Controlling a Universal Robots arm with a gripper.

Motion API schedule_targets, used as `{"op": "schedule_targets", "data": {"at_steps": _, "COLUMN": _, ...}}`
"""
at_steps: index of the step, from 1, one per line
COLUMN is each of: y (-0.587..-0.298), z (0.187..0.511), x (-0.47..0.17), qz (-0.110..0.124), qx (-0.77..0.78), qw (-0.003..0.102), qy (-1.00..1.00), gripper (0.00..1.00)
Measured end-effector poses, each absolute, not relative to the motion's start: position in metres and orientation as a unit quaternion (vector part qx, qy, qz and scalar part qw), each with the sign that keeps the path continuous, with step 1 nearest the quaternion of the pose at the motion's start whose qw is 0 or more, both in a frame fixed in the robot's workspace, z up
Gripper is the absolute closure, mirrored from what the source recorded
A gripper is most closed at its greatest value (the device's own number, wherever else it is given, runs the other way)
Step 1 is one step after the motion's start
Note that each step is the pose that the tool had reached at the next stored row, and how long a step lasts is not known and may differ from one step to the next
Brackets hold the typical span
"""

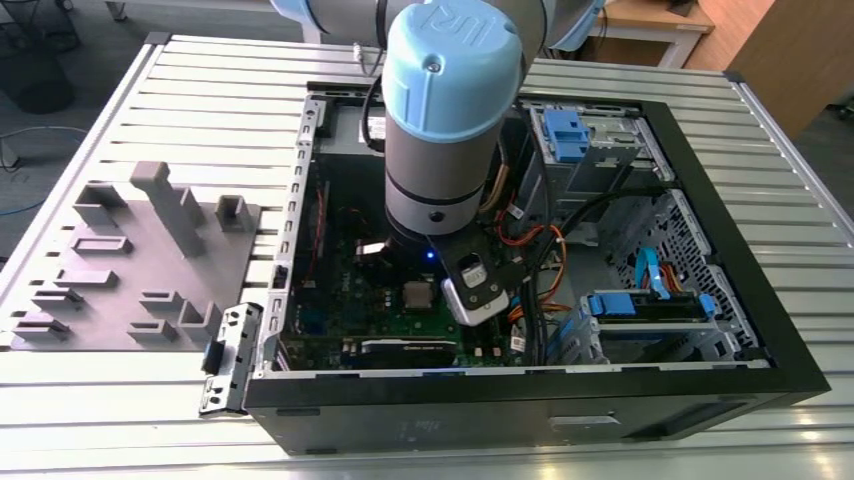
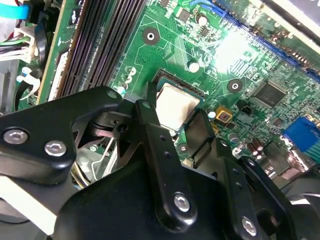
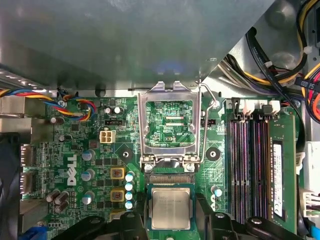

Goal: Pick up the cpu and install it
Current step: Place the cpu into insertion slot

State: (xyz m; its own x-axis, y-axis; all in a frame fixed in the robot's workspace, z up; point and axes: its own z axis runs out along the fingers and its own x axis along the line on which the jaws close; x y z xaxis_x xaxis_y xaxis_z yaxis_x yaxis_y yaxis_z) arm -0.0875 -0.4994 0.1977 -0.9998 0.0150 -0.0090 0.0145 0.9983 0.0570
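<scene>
A slatted metal table (image 1: 120, 420) carries an open black computer case (image 1: 747, 370), and a grey moulded holder (image 1: 134, 260) lies beside it on the exterior view's left. The arm (image 1: 447, 130) reaches straight down into the case over the green motherboard (image 3: 75, 165).

In both wrist views the cpu (image 3: 171, 209) (image 2: 175, 105) is flat just above its socket, silvery top up. The hinged metal socket frame (image 3: 170, 125) stands swung open just beside it. The end effector (image 3: 171, 219) (image 2: 175, 109) is low over the chip with its black fingers (image 2: 149, 125) spread apart, one on either side. Whether they touch the chip's edges cannot be told. Memory slots (image 3: 250, 165) run alongside the socket.
</scene>
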Motion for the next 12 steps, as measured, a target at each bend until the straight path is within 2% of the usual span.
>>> {"op": "schedule_targets", "data": {"at_steps": 12, "y": -0.4994, "z": 0.1914, "x": -0.0875, "qz": 0.029, "qx": 0.007, "qw": 0.005, "qy": 1.000, "gripper": 0.53}}
